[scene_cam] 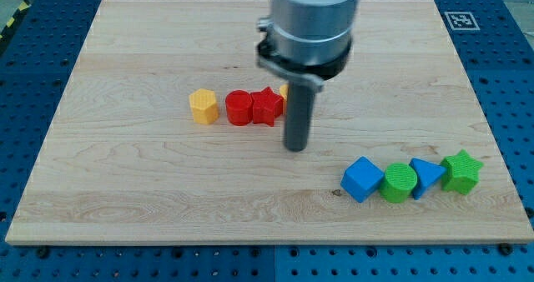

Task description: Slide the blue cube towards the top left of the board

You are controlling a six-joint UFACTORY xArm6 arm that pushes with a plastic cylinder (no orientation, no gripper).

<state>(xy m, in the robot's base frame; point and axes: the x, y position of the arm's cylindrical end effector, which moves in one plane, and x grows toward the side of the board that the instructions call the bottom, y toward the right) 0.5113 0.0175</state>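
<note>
Blue cube point(362, 179), small, hard and probably light plastic, sits near the bottom right of the smooth wooden board point(125, 173), touching a green cylinder point(399, 183). No jaws here; the rod's bare tip point(296, 148) rests up-left of it, apart. A push on its lower-right face should slide it easily.

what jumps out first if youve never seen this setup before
The big grey arm coming down from the view's top centre, ending in a dark rod whose tip rests on the wooden board just right of a row with a yellow block, red cylinder and red star. At the view's bottom right, the blue cube, green cylinder, blue triangle and green star sit in a tight line.
</note>
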